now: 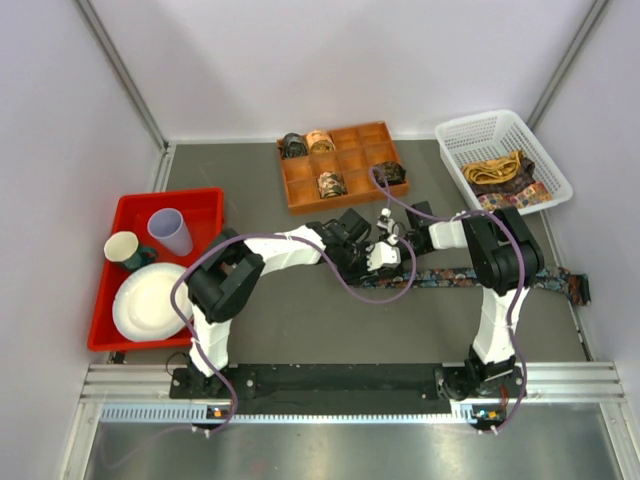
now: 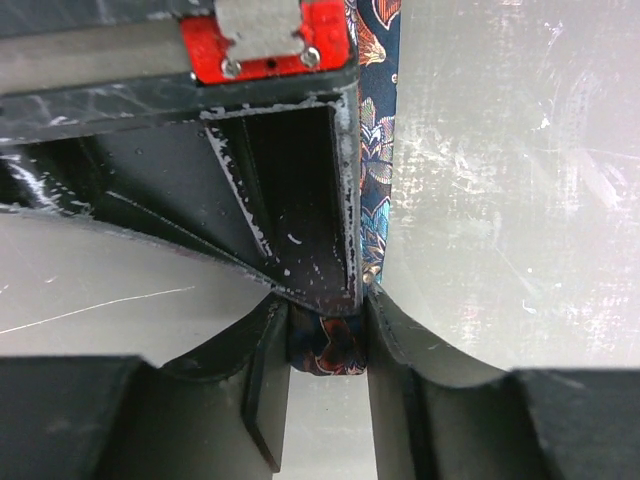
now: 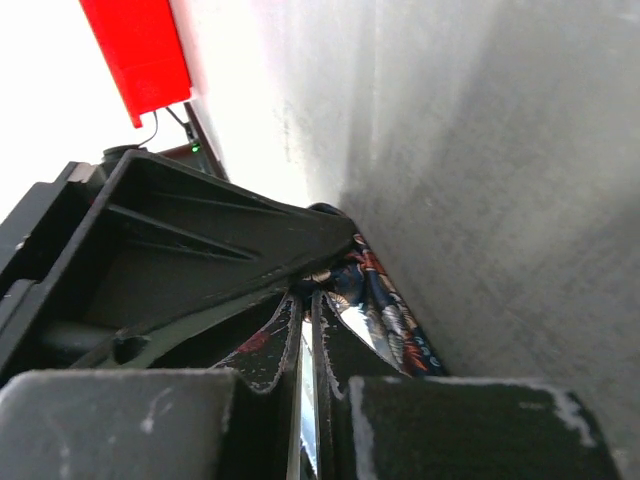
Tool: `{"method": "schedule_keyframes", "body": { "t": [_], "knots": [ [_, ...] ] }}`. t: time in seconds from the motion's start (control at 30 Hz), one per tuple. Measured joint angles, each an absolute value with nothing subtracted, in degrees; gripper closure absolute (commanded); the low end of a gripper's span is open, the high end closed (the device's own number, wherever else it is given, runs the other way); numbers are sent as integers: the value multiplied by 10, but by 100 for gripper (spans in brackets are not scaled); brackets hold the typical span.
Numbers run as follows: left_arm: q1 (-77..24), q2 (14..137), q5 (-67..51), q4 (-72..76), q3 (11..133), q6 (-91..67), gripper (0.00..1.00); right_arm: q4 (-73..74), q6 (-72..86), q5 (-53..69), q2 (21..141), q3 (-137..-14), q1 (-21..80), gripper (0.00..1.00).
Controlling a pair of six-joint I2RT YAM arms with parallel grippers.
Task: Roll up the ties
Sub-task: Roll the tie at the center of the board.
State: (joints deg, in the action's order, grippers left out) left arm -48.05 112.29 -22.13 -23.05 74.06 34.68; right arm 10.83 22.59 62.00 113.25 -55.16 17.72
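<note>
A dark floral tie [image 1: 500, 277] lies stretched across the table from the middle to the right edge. Its left end is folded into a small roll [image 2: 325, 350], and my left gripper [image 2: 325, 340] is partly open around that roll, a finger at each side. The rest of the tie [image 2: 375, 150] runs away from the roll. My right gripper [image 3: 307, 295] is shut, its tips pinched on the tie [image 3: 385, 305] right at the roll. In the top view the left gripper [image 1: 378, 262] and the right gripper [image 1: 395, 248] meet at the tie's left end.
An orange divided box [image 1: 335, 207] at the back holds rolled ties [image 1: 332, 184]. A white basket [image 1: 500, 120] at back right holds loose ties [image 1: 500, 172]. On the left, a red tray [image 1: 130, 215] carries a cup [image 1: 170, 232], a mug [image 1: 125, 248] and a plate [image 1: 150, 300]. Purple cables [image 1: 370, 290] loop by the grippers.
</note>
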Motion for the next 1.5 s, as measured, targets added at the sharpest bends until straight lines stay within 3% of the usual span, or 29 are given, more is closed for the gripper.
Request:
{"method": "schedule_keyframes", "body": {
  "t": [0.33,0.67,1.03,1.5],
  "knots": [
    [-480,1124,-224,-223,740,345,40,127,212,580,1125,-548,177,100],
    [-420,1095,-308,-135,670,311,31,135,211,561,1118,-543,170,100],
    [-373,1051,-450,44,528,266,29,145,211,549,1117,-544,167,100],
    [-393,1070,-423,212,484,235,35,159,211,539,1117,-544,162,100]
  ]
}}
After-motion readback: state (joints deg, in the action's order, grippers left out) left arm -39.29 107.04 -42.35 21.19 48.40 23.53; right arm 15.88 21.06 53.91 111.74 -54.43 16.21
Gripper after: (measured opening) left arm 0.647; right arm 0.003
